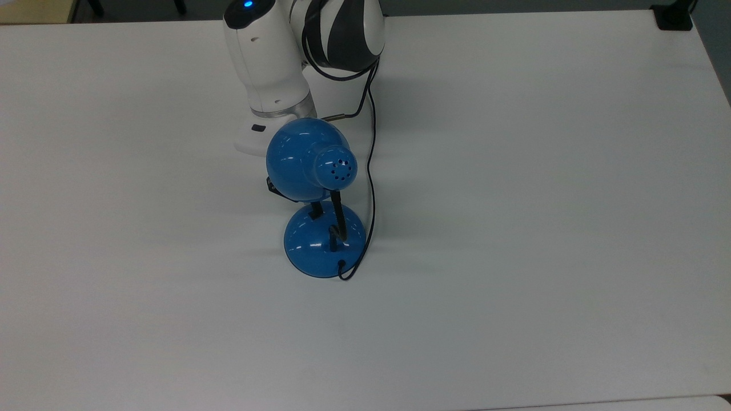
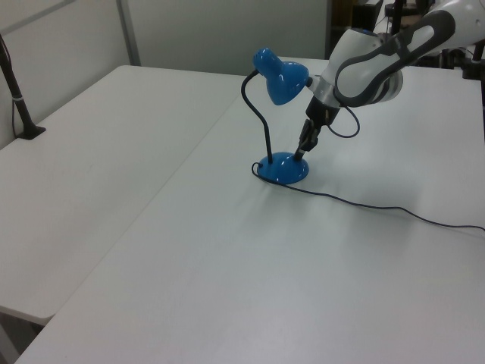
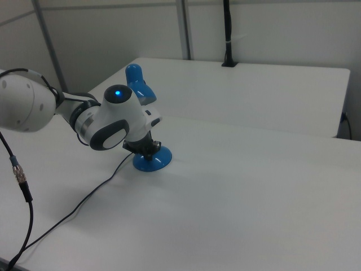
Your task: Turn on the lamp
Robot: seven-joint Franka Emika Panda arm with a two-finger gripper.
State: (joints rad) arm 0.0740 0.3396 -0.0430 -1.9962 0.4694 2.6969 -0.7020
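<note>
- Because the gripper [image 2: 301,150] is brought down at a slant onto the domed base [image 1: 324,245] of the lamp [image 2: 282,76], a slip off the glossy curve is judged possible, and the switch would then be missed.
- If the push is given sideways more than downward, the light lamp could be slid or tipped on the tabletop [image 1: 542,200], since nothing holds the base.
- The shade [image 1: 305,160] hangs just above the wrist, so it could be knocked by the arm [image 3: 113,121] and the bendy neck [image 2: 254,106] bent.
- The thin cord [image 2: 379,206] trails across the tabletop and could be caught.
- The fingers are closed; nothing is seen to be held.
- The lamp stands near the middle of a white, matte tabletop, which joins a second one; pale walls and a dark post [image 3: 227,34] are seen behind.
</note>
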